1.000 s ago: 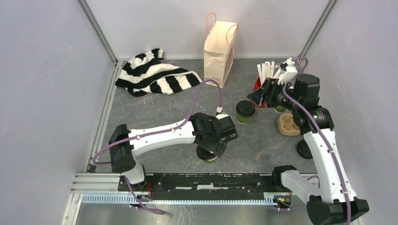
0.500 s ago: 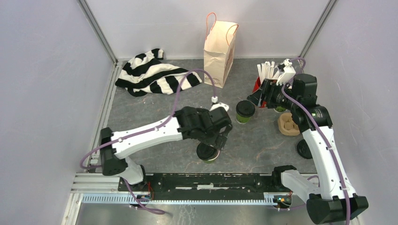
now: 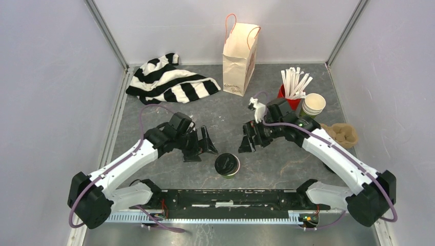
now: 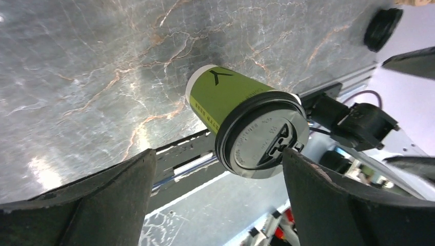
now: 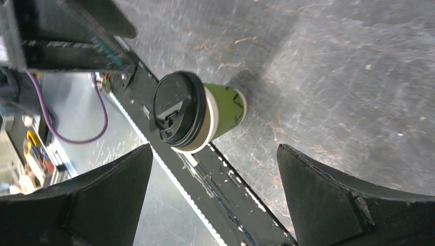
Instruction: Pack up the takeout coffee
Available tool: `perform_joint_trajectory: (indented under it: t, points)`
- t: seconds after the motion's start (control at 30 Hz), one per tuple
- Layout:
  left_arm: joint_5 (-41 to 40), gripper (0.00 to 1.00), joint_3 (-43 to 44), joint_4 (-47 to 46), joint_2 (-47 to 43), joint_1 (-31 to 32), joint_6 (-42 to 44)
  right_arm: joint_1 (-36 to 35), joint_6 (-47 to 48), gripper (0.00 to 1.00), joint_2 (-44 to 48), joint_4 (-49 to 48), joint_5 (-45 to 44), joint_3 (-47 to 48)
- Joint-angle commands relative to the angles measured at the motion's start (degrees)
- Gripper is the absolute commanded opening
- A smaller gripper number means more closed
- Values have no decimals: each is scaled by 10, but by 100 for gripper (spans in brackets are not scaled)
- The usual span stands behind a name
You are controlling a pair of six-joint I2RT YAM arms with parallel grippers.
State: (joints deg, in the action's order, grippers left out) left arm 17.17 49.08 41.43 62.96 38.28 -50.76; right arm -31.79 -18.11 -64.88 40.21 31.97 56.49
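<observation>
One takeout coffee (image 3: 226,165), a green paper cup with a black lid, stands upright near the table's front edge. My left gripper (image 3: 201,147) hangs just left of it, open and empty. My right gripper (image 3: 248,143) hangs just up and right of it, also open and empty. In the left wrist view the cup (image 4: 241,120) lies beyond the wide-apart fingers of the gripper (image 4: 216,154), untouched. The right wrist view shows the same cup (image 5: 197,114) ahead of that gripper (image 5: 215,147), clear of both fingers.
A paper bag (image 3: 240,56) stands at the back middle, with a striped cloth (image 3: 172,82) to its left. A red cup of white sticks (image 3: 292,88), stacked lidless cups (image 3: 313,105) and a cardboard cup carrier (image 3: 342,134) sit at the right. The metal rail (image 3: 220,197) runs along the front.
My left arm drew back left off the front cup. My right arm swung from the red cup to the middle, opened wider, and now covers where the other lidded cup stood.
</observation>
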Motion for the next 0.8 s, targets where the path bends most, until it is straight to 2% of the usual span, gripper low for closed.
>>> perform_joint_trajectory:
  t: [0.0,0.13,0.3,0.67,0.77]
  points:
    - [125,95,-75,-164,-30,-22,-82,-56,0,98,-32,-10,-5,6]
    - [163,88,-123,-220,-27,-23,-109,-89,-8,93,-55,-19,-4,5]
    - [189,84,-162,-282,-29,-23,-134,-112,-8,85,-86,-26,11,-1]
    - [206,68,-158,-305,0,-22,-126,-131,-13,63,-108,-42,19,4]
    - [210,66,-154,-300,4,-22,-121,-132,-14,60,-109,-43,18,6]
